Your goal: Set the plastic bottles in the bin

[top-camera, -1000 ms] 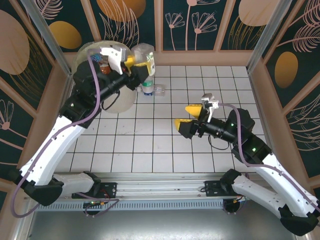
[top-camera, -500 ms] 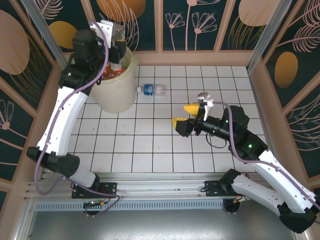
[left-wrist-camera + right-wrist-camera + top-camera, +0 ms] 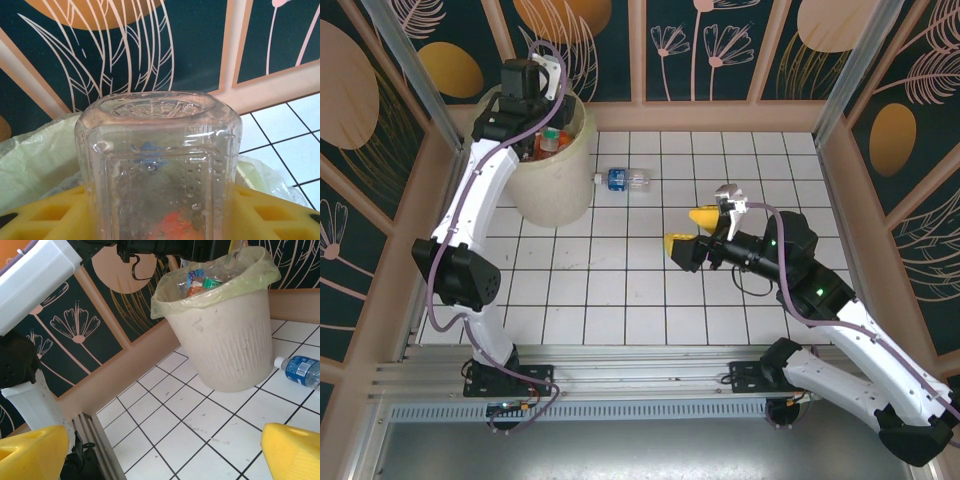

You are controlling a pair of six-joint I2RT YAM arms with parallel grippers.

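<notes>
well, the biggest thing here is the white tiled table point(image 3: 620, 290), walled in by dark panels with flower patterns. next comes the cream-white bin point(image 3: 558, 195), standing at about 10 o'clock on the table, with a pale-yellow bag point(image 3: 220, 287) folded over its rim. several bottles point(image 3: 196, 282) with orange, red, blue and green on them are piled inside it.

the left arm point(image 3: 470, 210) reaches up from the near edge toward 11 o'clock, its wrist right above the bin's mouth. the left gripper point(image 3: 160, 222) holds a clear bottle point(image 3: 157, 160) between its yellow fingers point(image 3: 45, 215), which lie narrow against both sides of it, the bottle's base pointing away from the wrist and the bag's edge just behind.

the right arm point(image 3: 840, 310) comes in from 4 o'clock. the right gripper point(image 3: 688, 230) hovers above the middle of the table, well apart from the bin, its yellow fingers spread wide with nothing between them.

smallest is a blue-labelled bottle point(image 3: 623, 179), lying on its side on the tiles at 3 o'clock of the bin, just beside its wall, white cap toward it.
</notes>
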